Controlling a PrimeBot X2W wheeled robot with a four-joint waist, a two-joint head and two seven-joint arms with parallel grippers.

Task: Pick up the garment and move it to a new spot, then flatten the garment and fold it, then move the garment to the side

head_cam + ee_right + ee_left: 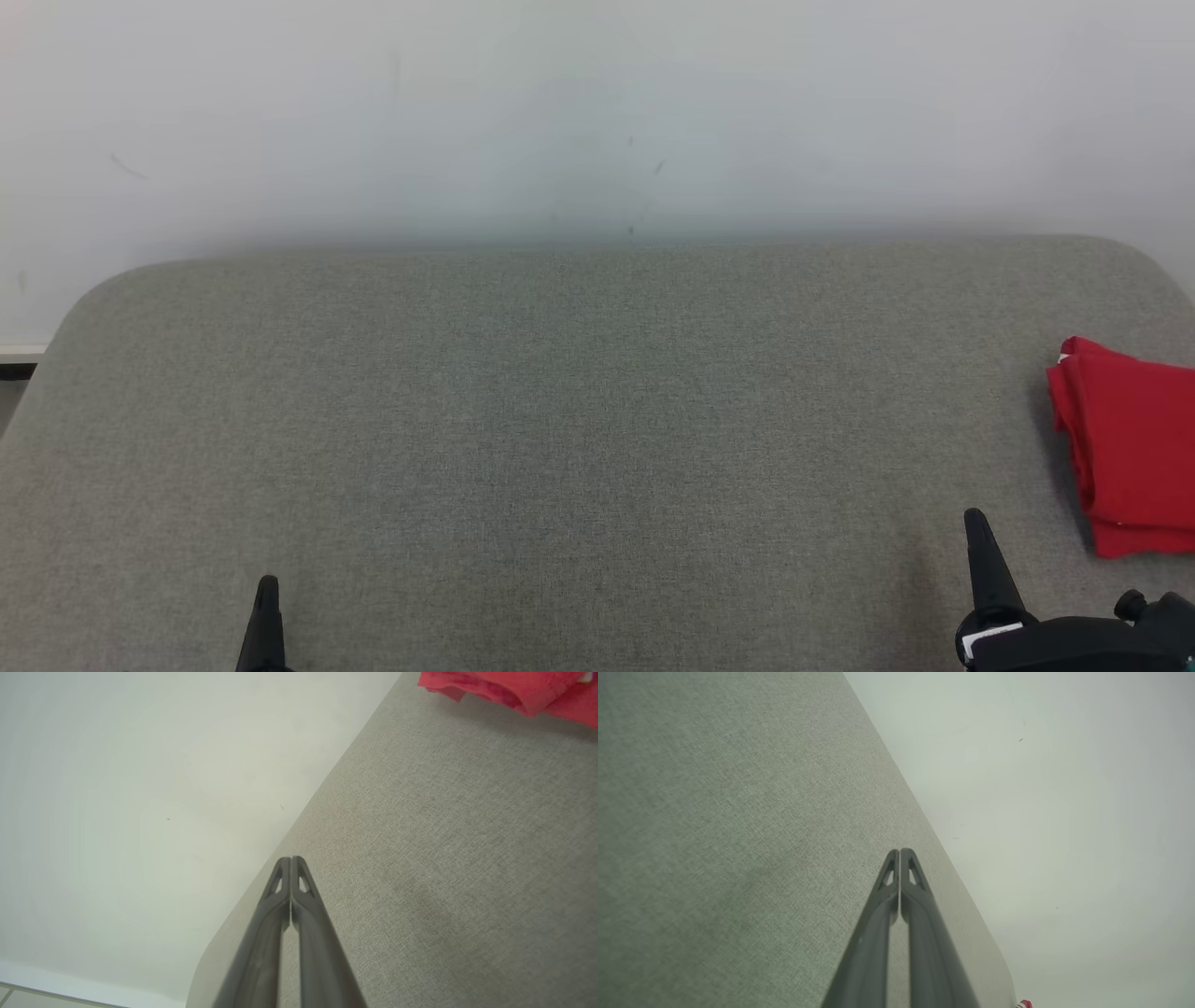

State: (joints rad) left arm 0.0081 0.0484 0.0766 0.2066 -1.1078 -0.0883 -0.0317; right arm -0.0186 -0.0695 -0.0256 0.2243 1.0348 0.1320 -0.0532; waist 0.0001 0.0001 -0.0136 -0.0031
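Left end effector [900,851] and right end effector [290,859], long dark fingers pressed together, empty. Red cloth garment [1130,448] lies folded at right edge of grey fabric counter [560,420]; task looks finished.

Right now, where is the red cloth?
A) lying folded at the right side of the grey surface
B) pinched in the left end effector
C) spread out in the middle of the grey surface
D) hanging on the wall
A: the red cloth lies folded on the grey surface near its right edge, apart from the right end effector, which is shut on nothing.
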